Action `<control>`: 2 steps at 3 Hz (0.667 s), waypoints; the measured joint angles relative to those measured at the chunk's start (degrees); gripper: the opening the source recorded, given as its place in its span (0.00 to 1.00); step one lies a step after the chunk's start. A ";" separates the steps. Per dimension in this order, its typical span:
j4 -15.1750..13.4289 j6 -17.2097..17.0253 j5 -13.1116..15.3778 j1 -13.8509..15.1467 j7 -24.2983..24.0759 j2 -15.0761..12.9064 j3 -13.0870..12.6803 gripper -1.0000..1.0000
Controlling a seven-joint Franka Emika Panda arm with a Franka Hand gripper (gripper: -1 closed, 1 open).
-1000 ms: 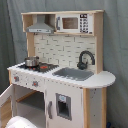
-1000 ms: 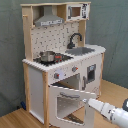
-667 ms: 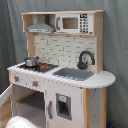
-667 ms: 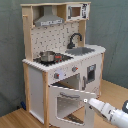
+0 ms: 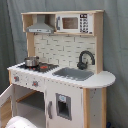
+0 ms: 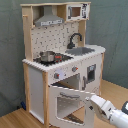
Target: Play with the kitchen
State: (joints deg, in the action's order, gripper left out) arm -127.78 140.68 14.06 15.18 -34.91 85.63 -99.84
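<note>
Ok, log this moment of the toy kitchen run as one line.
kitchen: upright | oven door: swung open | arm: at the door's free edge | pot: on stovetop | sink: empty

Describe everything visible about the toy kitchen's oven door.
The oven door is a white-framed panel with a large clear window, set under the knobs on the kitchen. In the second exterior view it hangs swung open, outward from the light oven cavity. The gripper is at its free edge, apparently touching it. In the first exterior view only its edge shows at the picture's lower left.

Tall white-and-wood kitchen [image 6: 65, 60], upright, windowed oven door swung open, pot on stovetop.
</note>
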 joint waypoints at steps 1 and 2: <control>-0.40 -0.91 -0.05 0.33 -6.61 -0.44 -1.29 1.00; -0.54 -0.97 -0.27 1.19 -12.45 -0.48 -2.37 1.00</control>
State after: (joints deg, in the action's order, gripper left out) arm -128.32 139.71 13.78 16.38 -47.37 85.15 -102.21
